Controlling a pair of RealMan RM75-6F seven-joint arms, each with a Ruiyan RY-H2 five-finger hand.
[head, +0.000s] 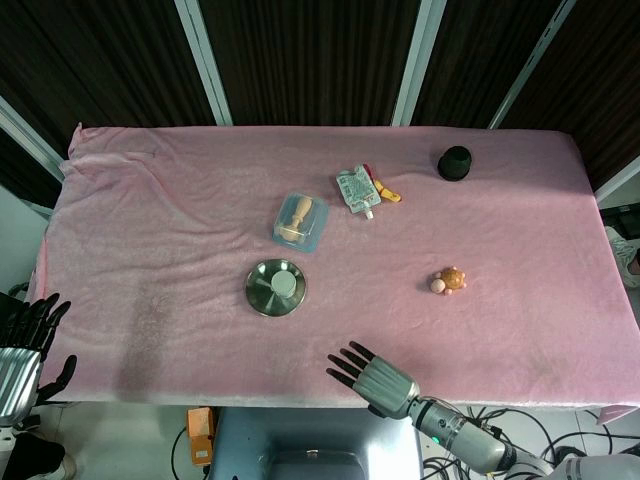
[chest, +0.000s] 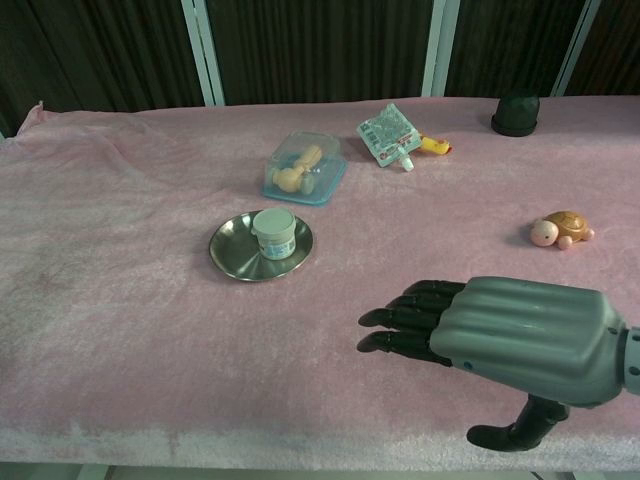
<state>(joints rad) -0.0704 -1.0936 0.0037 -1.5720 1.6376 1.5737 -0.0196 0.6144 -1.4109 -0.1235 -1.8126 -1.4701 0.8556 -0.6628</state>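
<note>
The right hand (chest: 500, 340), grey-backed with black fingers (head: 350, 362), hovers palm down over the near edge of the pink plush cloth (head: 150, 230) that covers the table. Its fingers stretch mostly to the left, lying close side by side, and hold nothing; the thumb hangs below the palm in the chest view. The left hand (head: 25, 345) shows only in the head view, off the table's near left corner, with its black fingers slightly spread and nothing in them.

Nearest ahead of the right hand, to its left, lies the round shallow steel dish (chest: 228, 252), and a small pale-lidded round jar (chest: 273, 232) stands in it. Off to the right, well apart from the hand, a small orange-and-tan toy turtle (chest: 562, 229) sits on the cloth.

Beyond the dish a clear light-blue plastic box (chest: 325, 180) holds a cream-coloured wooden piece (chest: 296, 170). Farther back lies a pale green spouted pouch (chest: 387, 134), with a small yellow-and-red toy (chest: 435, 146) just beside it. Farthest, near the back right, stands a black domed object (chest: 516, 112).
</note>
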